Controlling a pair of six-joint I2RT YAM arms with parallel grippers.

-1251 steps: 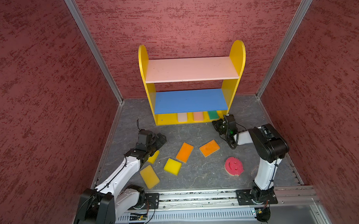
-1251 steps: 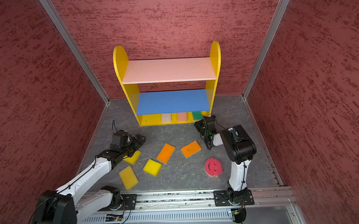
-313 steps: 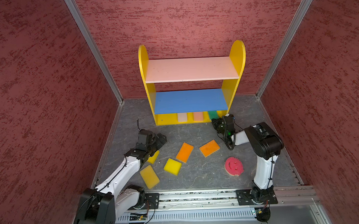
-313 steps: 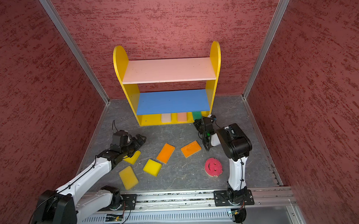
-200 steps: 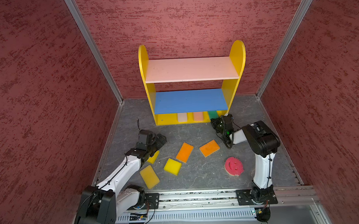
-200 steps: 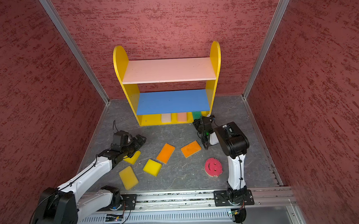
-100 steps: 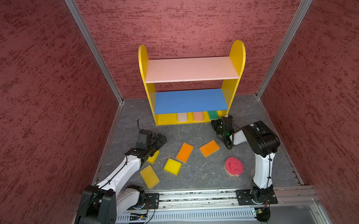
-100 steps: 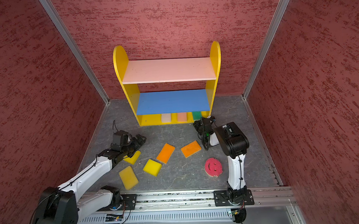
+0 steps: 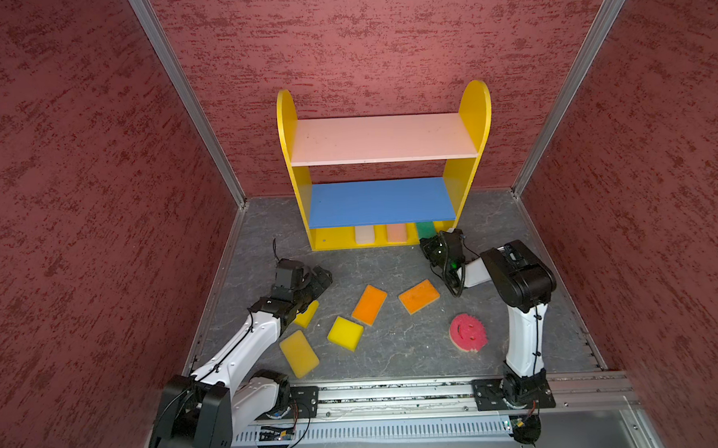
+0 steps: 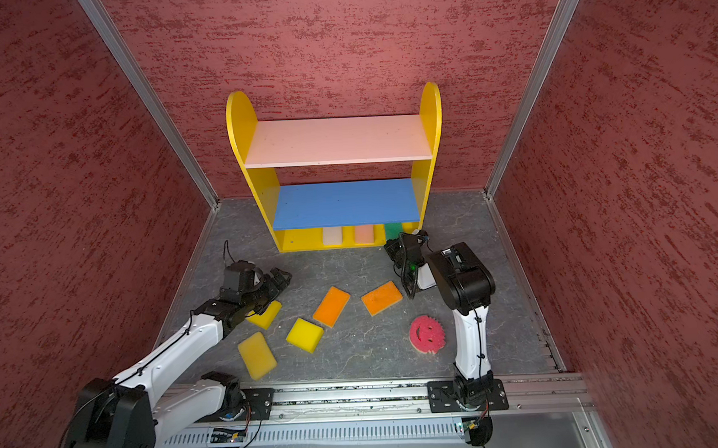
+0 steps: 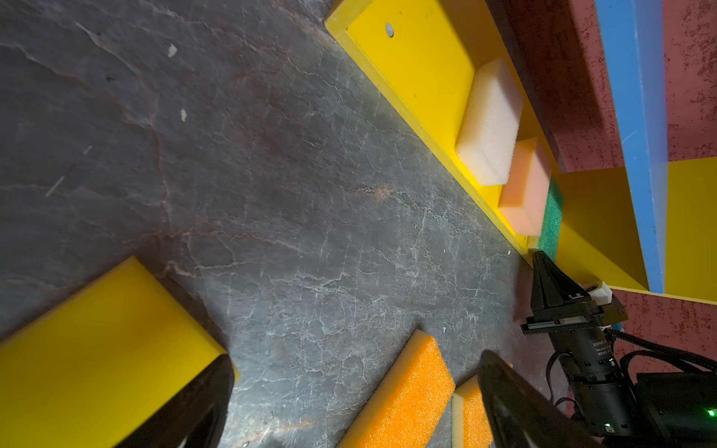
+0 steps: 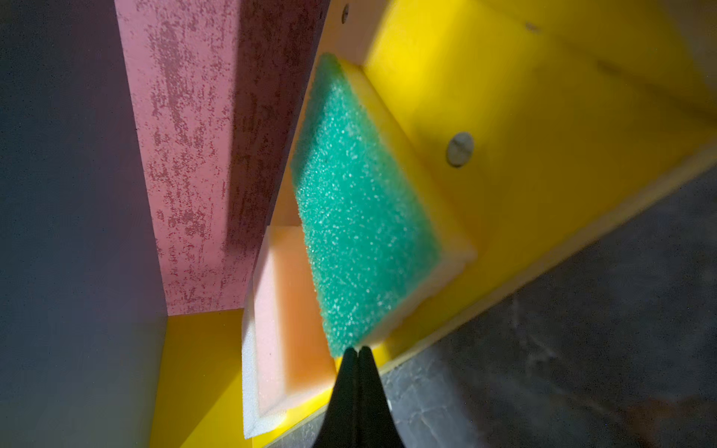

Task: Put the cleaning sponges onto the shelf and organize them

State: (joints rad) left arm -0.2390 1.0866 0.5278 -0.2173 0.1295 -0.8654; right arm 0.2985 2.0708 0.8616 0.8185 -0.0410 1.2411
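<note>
Right tool [image 9: 425,244], pinched shut, tip touching the green sponge [image 9: 425,229] at its six o'clock. Left tool [image 9: 324,277] gapes wide.

We see three dark red, rough-textured wall panels [image 9: 382,37] closing in the space, joined at the back corners by slanting silver metal strips [image 9: 186,99]. Below lies a grey, veined floor surface [image 10: 355,358], perhaps stone-patterned matting. The light is even and the shadows are soft.

The left arm [image 9: 242,347] and right arm [image 9: 525,342] share white links, black joint housings, looping black cables and tapered black jaws.
</note>
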